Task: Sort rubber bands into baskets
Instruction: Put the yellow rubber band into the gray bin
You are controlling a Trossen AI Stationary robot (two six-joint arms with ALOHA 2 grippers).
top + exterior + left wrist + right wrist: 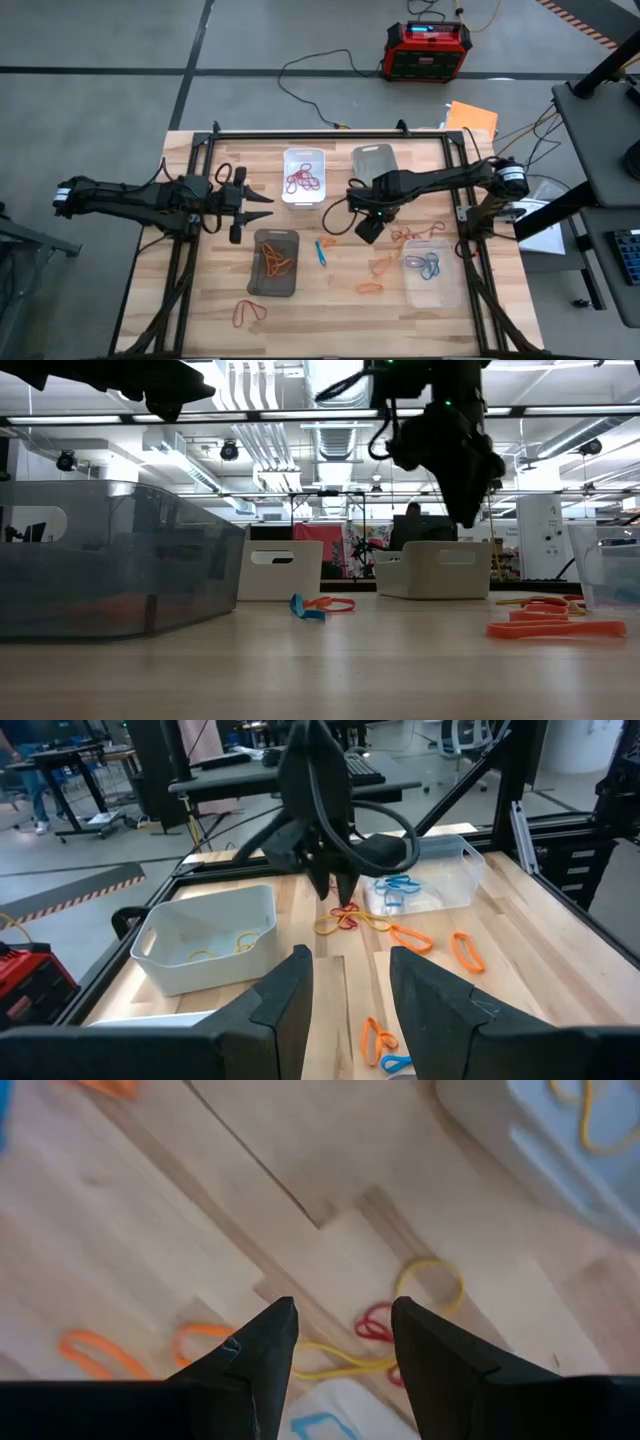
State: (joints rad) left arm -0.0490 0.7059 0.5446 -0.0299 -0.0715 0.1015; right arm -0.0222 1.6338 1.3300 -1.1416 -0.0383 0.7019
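Observation:
Four baskets stand on the wooden table: a white one (pixel 303 175) with red rubber bands, a light grey one (pixel 375 160) with yellow bands (pixel 235 942), a dark smoky one (pixel 275 263) with orange bands, and a clear one (pixel 430 270) with blue bands. Loose bands lie between them: a red and yellow tangle (pixel 380 1325), orange loops (pixel 370 287), and a blue one (pixel 322 250). My right gripper (pixel 345 1330) hangs open, pointing down well above bare wood to the left of the tangle, touching nothing. My left gripper (pixel 350 985) is open and level at the table's left (pixel 262 207), clear of everything.
A red-orange band (pixel 250 312) lies near the front edge. A black frame (pixel 330 132) borders the table. A red-black box (pixel 428 50) with cables sits on the floor beyond the far edge. Bare wood shows between the baskets.

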